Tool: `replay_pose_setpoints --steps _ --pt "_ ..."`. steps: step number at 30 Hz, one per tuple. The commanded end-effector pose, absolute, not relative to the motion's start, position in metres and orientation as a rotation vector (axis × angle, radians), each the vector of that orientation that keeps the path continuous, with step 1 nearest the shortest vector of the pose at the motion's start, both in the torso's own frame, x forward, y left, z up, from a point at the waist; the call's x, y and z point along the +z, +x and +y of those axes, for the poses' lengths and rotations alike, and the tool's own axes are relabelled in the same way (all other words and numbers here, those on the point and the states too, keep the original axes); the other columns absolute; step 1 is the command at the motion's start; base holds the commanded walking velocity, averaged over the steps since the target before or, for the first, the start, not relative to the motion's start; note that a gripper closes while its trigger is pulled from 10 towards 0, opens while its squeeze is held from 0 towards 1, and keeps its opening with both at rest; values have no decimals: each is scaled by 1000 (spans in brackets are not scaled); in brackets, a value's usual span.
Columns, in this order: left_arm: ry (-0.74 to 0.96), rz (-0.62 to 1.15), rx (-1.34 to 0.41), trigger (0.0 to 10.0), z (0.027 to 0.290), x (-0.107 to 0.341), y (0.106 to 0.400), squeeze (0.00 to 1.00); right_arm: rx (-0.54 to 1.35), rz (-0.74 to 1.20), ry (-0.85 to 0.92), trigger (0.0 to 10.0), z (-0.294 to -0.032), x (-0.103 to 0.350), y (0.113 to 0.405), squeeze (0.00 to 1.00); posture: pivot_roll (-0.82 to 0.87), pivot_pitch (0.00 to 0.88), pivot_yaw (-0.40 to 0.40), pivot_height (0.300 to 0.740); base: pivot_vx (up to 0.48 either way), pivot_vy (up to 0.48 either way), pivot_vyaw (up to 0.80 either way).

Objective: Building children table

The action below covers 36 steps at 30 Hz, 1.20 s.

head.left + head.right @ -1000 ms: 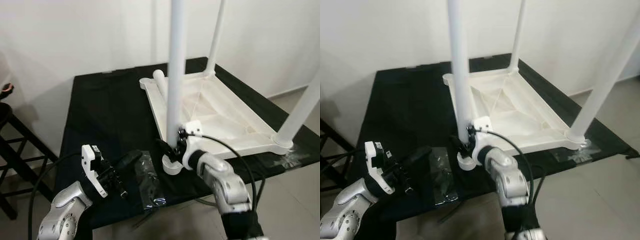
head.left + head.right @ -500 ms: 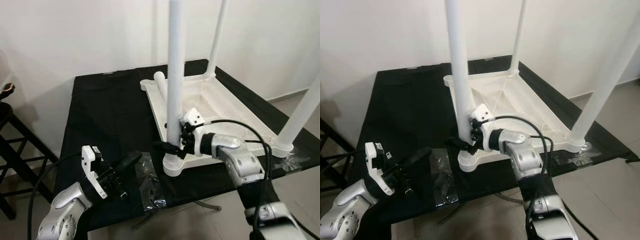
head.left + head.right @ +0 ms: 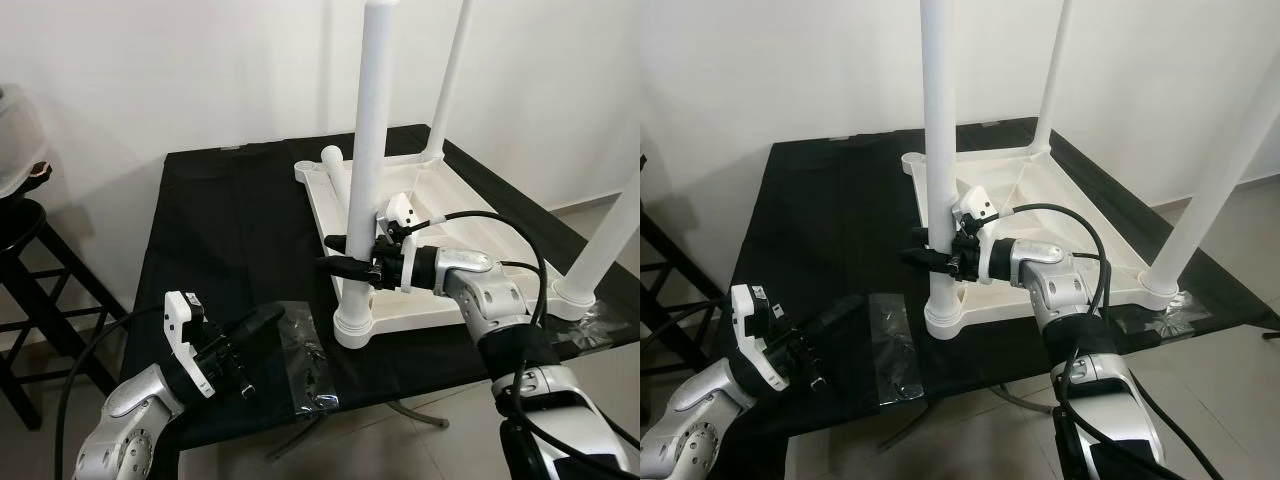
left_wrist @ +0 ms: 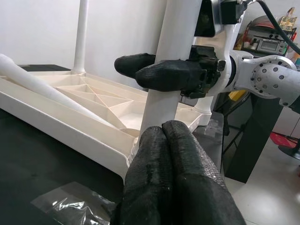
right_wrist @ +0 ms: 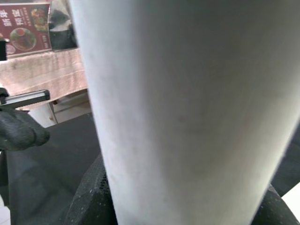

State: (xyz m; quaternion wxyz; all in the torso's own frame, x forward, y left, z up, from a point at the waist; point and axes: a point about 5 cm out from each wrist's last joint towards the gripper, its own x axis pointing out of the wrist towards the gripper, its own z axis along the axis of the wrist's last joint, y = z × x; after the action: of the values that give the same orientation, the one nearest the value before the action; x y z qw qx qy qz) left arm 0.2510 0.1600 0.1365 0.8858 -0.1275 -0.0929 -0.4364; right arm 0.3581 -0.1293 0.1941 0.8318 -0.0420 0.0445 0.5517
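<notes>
nearest the camera: left gripper (image 3: 262, 322) resting low on the black table (image 3: 220, 230), fingers pressed together on nothing, confirmed in the left wrist view where both pads (image 4: 173, 140) meet. clear plastic bag (image 3: 305, 360) of small parts lying just beside it, toward the upturned tabletop. beyond that: right gripper (image 3: 340, 265) clamped around the near leg (image 3: 367, 160), low on the shaft and above the corner socket (image 3: 355, 328). leg upright, long axis vertical, seated in the near corner of the white tabletop (image 3: 440, 235), which lies upside down across the table. right arm plainly the farther and the one engaged; left gripper well short of the leg, which lies ahead of its fingertips. judged step: seating or turning this leg home. right wrist view gives only white shaft at close range; left wrist view adds the right fingers (image 4: 173, 75) wrapping the leg from both sides. farther back: far leg (image 3: 450, 75) standing at the opposite corner, a loose leg (image 3: 335, 165) lying inside the frame, a third upright leg (image 3: 610, 235) beyond the right arm.
</notes>
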Motion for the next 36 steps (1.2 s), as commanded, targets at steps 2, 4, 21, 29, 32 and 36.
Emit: replay_pose_setpoints --steps 2,4,21,29,32,36 --pt "-272 -194 -905 10000 160 137 251 0 1191 138 -48 0 -129 180 352 0 29 0 14 740 0 0 0" --pt "-273 -194 -905 10000 160 137 250 0 1185 145 -31 0 -130 174 348 0 26 0 14 740 0 0 0" --pt "-269 -186 -913 10000 164 136 254 0 517 247 -16 0 -91 125 307 0 -3 0 14 740 0 0 0" --pt "-275 -195 -893 10000 165 136 254 0 583 216 27 10000 -83 143 306 1000 5 0 17 740 0 0 0" --pt "-275 -191 -903 10000 164 136 254 0 876 100 -19 10000 -83 173 312 1000 8 0 15 740 0 0 0" --pt "-275 -192 -902 10000 163 135 255 0 1011 77 -57 10000 -97 179 322 0 17 0 8 740 0 0 0"
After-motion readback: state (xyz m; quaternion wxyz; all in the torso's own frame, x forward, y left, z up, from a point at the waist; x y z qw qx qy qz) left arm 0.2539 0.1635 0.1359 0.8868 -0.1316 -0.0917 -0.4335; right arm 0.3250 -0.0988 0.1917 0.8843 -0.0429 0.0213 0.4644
